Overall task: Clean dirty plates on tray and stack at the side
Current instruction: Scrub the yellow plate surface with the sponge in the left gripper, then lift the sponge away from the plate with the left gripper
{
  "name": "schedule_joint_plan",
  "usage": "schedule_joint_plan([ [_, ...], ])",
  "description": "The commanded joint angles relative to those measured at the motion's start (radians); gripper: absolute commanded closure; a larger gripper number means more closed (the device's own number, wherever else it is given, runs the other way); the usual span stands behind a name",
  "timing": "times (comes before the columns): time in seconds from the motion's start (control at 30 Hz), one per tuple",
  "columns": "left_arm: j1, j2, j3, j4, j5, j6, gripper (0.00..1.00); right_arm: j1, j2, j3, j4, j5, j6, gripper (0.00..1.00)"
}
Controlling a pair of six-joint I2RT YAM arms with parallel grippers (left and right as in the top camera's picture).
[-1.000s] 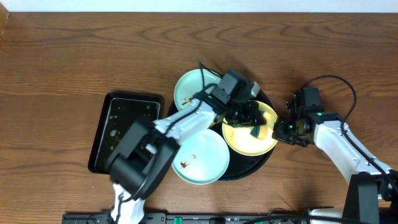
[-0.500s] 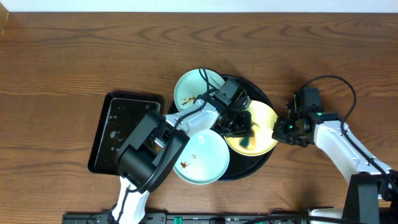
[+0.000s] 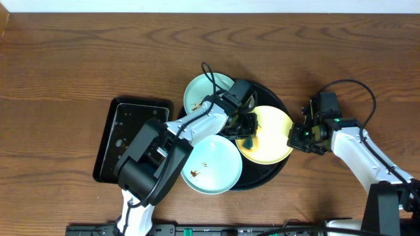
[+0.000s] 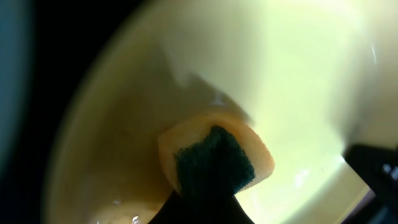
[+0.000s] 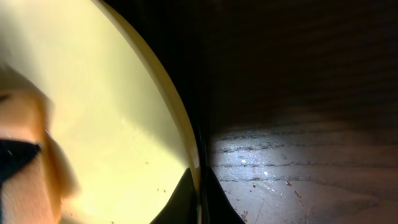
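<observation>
While I watch from overhead, the left gripper [image 3: 246,136] sits low over the yellow plate [image 3: 274,131], its jaws pinching a sponge [image 3: 249,141]. The left wrist view shows that sponge [image 4: 214,158] close up: a pale orange body with a dark green scouring face, lying against the inside of the yellow plate [image 4: 298,81], on the side toward the left arm.

The right gripper [image 3: 295,137] is at the opposite edge of the plate. From its wrist camera I see its jaws pressed together on the plate's rim [image 5: 199,183], with the yellow surface [image 5: 112,112] spreading away to the left and bare wooden table [image 5: 298,149] to the right.

The yellow plate rests on the right half of the round black tray [image 3: 262,180]. The upper turquoise plate [image 3: 200,95] overlaps the tray's upper-left rim and carries a brown smear. The lower turquoise plate [image 3: 211,164] overhangs the lower-left rim, also smeared. A rectangular tray [image 3: 131,137] lies well to the left on the table [image 3: 79,59].
</observation>
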Motion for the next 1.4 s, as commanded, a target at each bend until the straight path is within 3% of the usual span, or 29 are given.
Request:
schedule_joint_plan([
  [0.0, 0.014, 0.075, -0.042, -0.024, -0.239, -0.026, 0.93, 0.010, 0.041, -0.048, -0.029, 0.040, -0.017, 0.99],
  [0.27, 0.014, 0.075, -0.042, -0.025, -0.293, -0.128, 0.93, 0.010, 0.041, -0.048, -0.031, 0.040, -0.017, 0.99],
  [0.67, 0.013, 0.045, -0.026, -0.010, -0.222, -0.113, 0.93, 0.010, 0.041, -0.048, -0.033, 0.040, -0.017, 0.99],
  [1.37, 0.013, -0.334, -0.020, -0.078, -0.168, -0.095, 0.93, 0.010, 0.041, -0.048, -0.031, 0.036, -0.017, 0.99],
])
